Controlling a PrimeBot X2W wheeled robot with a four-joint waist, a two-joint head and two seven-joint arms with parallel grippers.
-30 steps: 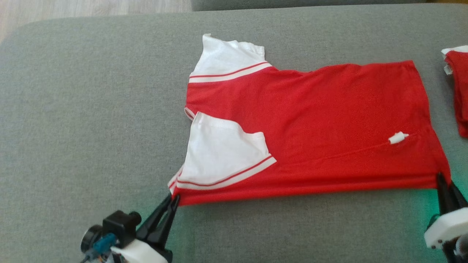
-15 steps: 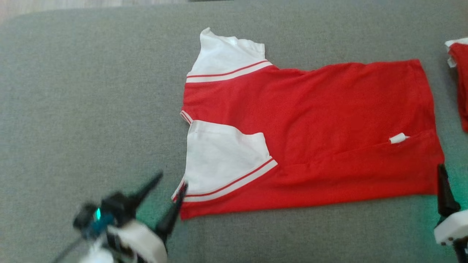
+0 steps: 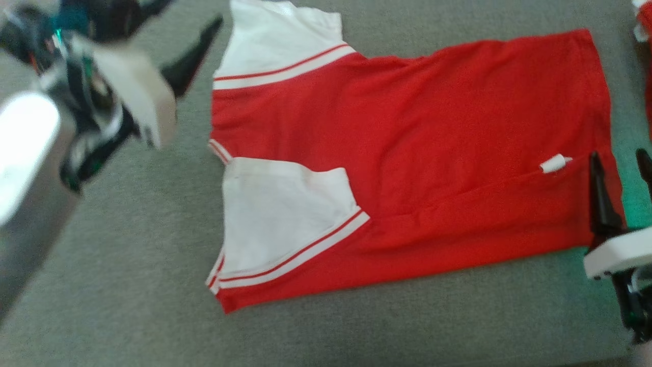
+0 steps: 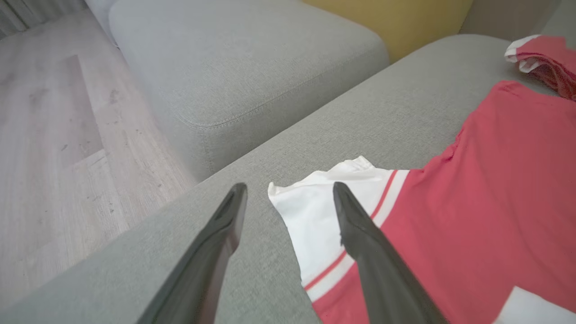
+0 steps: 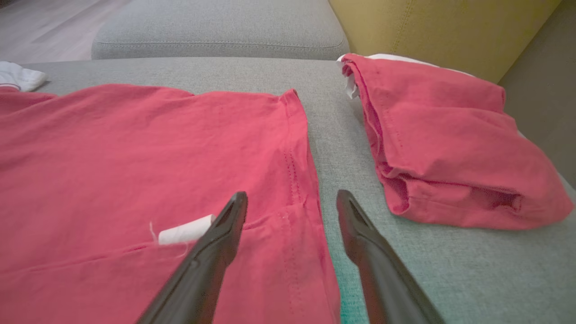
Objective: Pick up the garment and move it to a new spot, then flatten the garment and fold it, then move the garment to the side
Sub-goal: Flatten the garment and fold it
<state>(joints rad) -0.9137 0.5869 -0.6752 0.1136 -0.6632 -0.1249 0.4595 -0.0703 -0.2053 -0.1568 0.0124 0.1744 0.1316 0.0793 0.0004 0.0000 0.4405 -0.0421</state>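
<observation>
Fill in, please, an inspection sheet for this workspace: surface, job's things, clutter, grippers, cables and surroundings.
Surface: grey cushion, with the garment lying on it.
Job's things: red shirt spread out, near edge folded over; near white sleeve lies on the red body; white tag shows.
Clutter: folded red garment beside the shirt's hem, apart from it.
Grippers: left gripper open, at the far sleeve, holding nothing; right gripper open, one finger over the shirt and one over the cushion, holding nothing.
Cables: too blurred to tell.
Surroundings: second cushion, wooden floor, yellow backrest.
</observation>
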